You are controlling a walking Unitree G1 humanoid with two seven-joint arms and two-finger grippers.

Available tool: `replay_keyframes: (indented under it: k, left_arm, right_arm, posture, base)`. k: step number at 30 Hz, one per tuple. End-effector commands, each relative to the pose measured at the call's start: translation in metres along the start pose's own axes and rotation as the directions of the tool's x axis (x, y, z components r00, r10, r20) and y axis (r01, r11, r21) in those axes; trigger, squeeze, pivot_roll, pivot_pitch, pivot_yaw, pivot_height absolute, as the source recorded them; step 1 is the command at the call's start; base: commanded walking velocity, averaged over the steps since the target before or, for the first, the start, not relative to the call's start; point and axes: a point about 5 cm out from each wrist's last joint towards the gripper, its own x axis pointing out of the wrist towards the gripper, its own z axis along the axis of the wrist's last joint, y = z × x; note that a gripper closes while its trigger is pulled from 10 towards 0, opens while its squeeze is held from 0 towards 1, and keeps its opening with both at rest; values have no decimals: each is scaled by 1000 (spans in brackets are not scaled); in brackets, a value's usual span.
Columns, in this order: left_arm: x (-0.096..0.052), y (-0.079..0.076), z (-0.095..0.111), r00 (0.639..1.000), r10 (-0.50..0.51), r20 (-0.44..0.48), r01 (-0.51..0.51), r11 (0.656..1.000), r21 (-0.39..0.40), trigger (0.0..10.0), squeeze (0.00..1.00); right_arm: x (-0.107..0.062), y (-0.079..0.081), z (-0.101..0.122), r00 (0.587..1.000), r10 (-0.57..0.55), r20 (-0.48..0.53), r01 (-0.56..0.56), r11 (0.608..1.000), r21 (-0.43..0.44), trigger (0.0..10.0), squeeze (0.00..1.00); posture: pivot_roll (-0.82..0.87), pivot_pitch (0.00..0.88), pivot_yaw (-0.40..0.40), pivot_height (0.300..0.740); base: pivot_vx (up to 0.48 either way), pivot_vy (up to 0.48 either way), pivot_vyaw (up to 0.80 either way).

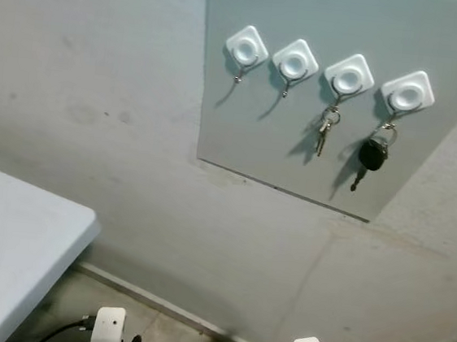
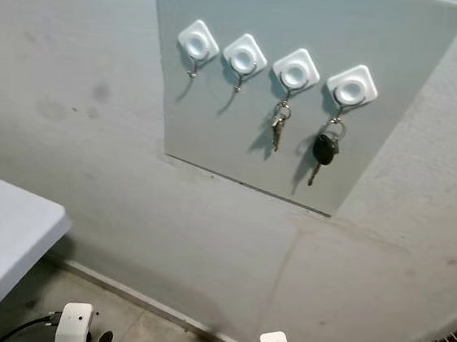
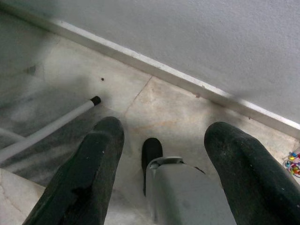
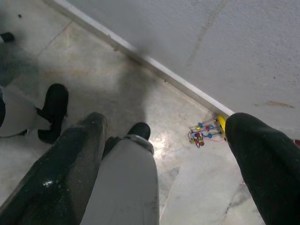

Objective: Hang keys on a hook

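A grey board (image 1: 293, 174) on the wall carries a row of white diamond-shaped hooks. The two left hooks (image 1: 246, 49) (image 1: 295, 61) are bare. A small bunch of silver keys (image 1: 324, 132) hangs from the third hook (image 1: 349, 75). A black car key (image 1: 372, 156) hangs from the fourth hook (image 1: 407, 93). Both arms hang low, far below the board. My left gripper (image 3: 161, 131) is open over the floor with nothing between its fingers. My right gripper (image 4: 164, 124) is open too, and it holds nothing.
A white table (image 1: 7, 254) juts in at the lower left, its leg (image 3: 47, 129) resting on the marble floor. A pale skirting board (image 1: 157, 302) runs along the wall's foot. A small colourful bead toy (image 4: 204, 133) lies by the wall on the right.
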Motion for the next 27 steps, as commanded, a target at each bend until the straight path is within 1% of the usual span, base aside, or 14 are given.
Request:
replay_keyframes:
  k: [1,8,14,27]
  left_arm:
    - [-2,3,-5,1000,10,-12,-10,1000,-6,10000,0]
    - [-3,5,-9,1000,22,-22,-22,1000,-12,10000,0]
    - [-3,7,-7,999,31,-17,-32,999,-20,10000,0]
    - [-2,6,-5,999,35,-14,-35,999,-32,10000,0]
  right_arm:
    - [0,-1,0,1000,4,-6,-4,1000,1,10000,0]
    - [0,-2,-1,1000,-5,-13,5,1000,1,10000,0]
    - [0,-3,0,1000,-7,-12,7,1000,13,10000,0]
    - [0,-4,0,1000,-9,-17,9,1000,7,10000,0]
  posture:
    - [-96,0,-16,732]
    - [-90,0,-17,732]
    - [-85,0,-16,732]
    - [-79,0,-23,732]
  base:
    - [0,0,800]
    - [0,0,800]
    - [0,0,800]
    - [0,0,800]
